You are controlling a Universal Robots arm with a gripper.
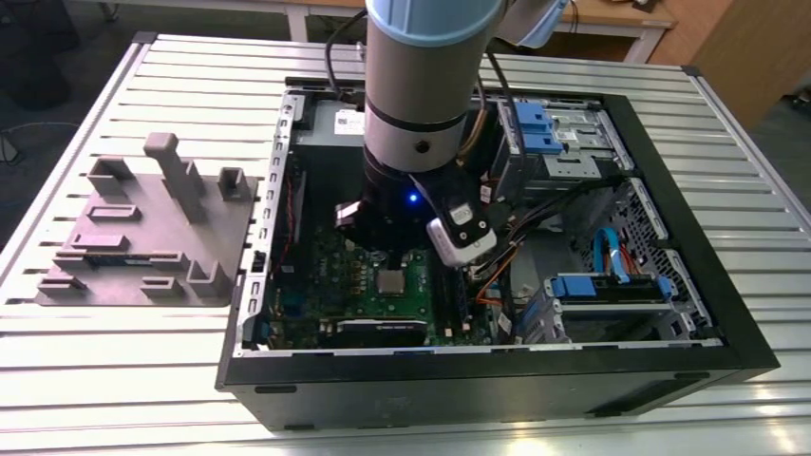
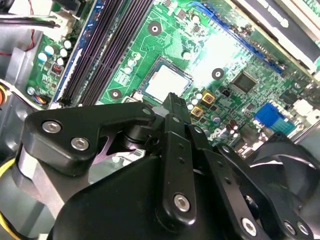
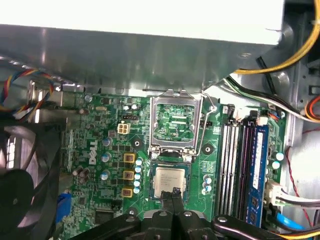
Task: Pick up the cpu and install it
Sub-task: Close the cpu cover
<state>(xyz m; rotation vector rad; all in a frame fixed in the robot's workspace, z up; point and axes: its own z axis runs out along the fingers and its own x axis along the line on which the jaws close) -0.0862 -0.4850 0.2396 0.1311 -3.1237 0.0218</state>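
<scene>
Seated flat in the socket (image 3: 189, 170), the cpu (image 3: 169, 182) is judged placed (latch frame (image 3: 176, 122) standing open); the gripper (image 3: 173, 194) is closed, empty.

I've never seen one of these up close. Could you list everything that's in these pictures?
table: one, silver slatted metal, under everything.
computer case: one, black, open, on the table.
motherboard: one, green, inside the case.
cpu: one, silver-grey, lying in its socket on the motherboard.
socket frame: one, metal, hinged open beside the cpu.
memory slots: several, black with one blue, beside the socket.
fan: one, black, at the motherboard's edge.
drive brackets: two, blue, in the case at the exterior view's right.
fixture block: one, grey, on the table at the exterior view's left.
robot arm: one, grey-blue, reaching into the case.
gripper: one, black, fingers shut, close over the cpu.
</scene>
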